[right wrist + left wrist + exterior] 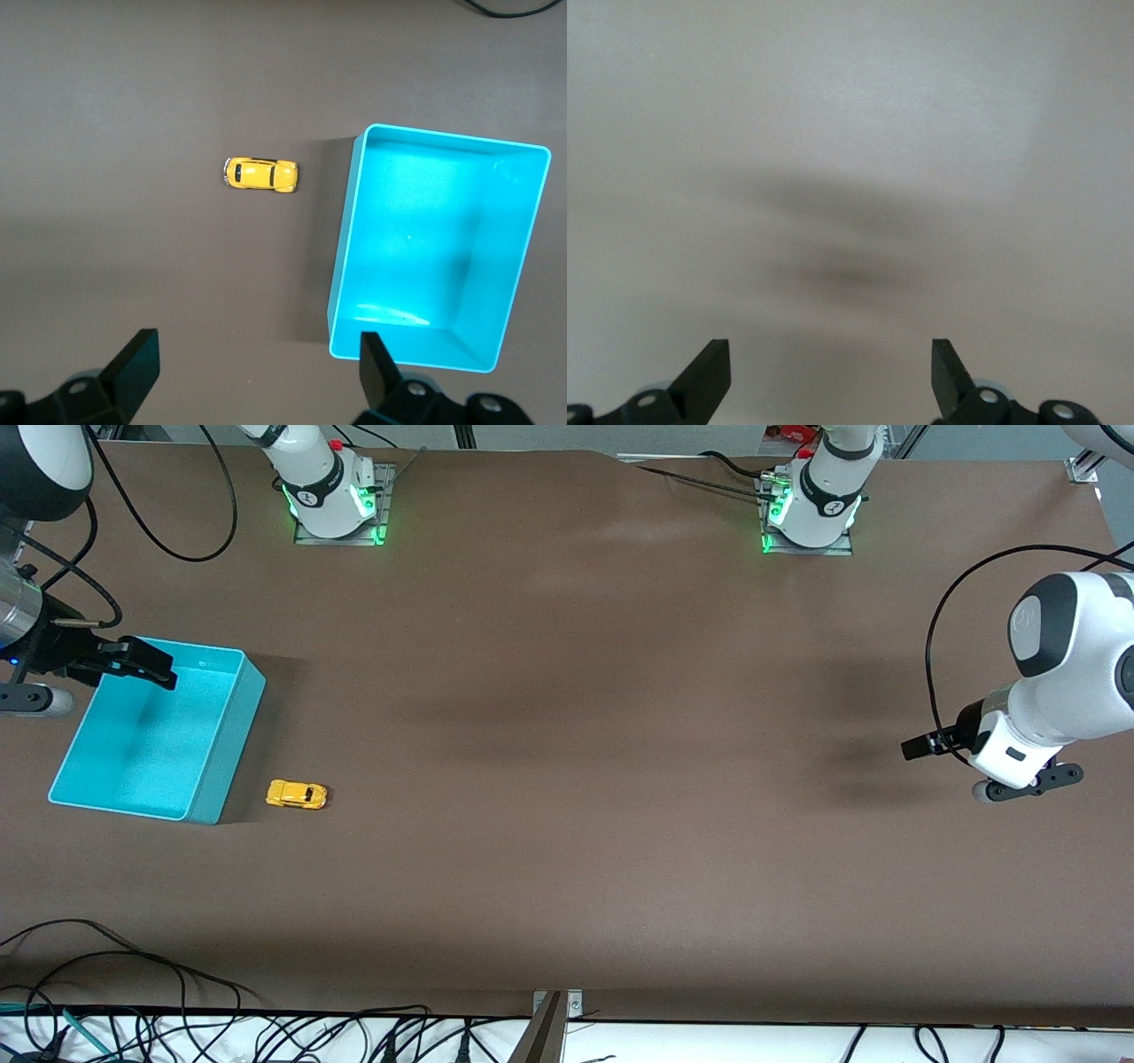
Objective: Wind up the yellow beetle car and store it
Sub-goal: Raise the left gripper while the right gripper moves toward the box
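The yellow beetle car [297, 794] [260, 174] stands on its wheels on the brown table, beside the corner of the turquoise bin [151, 744] [425, 239] that is nearest the front camera. The bin has nothing in it. My right gripper [158, 669] [257, 367] hangs open and holds nothing, over the bin's rim at the right arm's end of the table, well above the car. My left gripper [912, 746] [831, 367] is open over bare table at the left arm's end, with nothing between its fingers; only its shadow shows below it.
Both arm bases [337, 505] [811, 514] stand along the table's edge farthest from the front camera. Loose black cables [133, 974] lie by the edge nearest that camera, at the right arm's end. A wide stretch of brown table [576, 779] lies between the car and the left gripper.
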You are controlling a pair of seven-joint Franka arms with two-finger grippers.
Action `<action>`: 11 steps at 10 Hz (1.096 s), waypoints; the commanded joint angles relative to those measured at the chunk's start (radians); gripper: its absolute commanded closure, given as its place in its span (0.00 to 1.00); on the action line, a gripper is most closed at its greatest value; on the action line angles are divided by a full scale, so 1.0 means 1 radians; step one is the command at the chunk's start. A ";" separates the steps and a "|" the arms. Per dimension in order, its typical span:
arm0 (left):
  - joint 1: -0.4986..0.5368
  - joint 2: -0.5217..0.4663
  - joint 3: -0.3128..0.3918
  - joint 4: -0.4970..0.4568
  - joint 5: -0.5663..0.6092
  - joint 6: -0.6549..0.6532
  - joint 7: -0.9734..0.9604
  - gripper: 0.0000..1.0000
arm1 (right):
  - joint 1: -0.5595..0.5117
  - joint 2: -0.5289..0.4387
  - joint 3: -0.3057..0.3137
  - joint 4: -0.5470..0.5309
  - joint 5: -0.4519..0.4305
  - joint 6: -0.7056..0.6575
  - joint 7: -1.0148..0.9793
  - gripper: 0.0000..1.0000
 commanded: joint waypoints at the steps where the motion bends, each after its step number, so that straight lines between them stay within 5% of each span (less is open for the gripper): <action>1: 0.007 -0.030 -0.017 -0.006 -0.017 -0.019 0.043 0.00 | -0.005 0.013 -0.004 0.019 0.038 -0.016 -0.002 0.00; 11: -0.006 -0.039 -0.053 0.008 -0.017 -0.048 0.081 0.00 | -0.077 0.044 -0.030 -0.050 0.088 0.002 0.029 0.00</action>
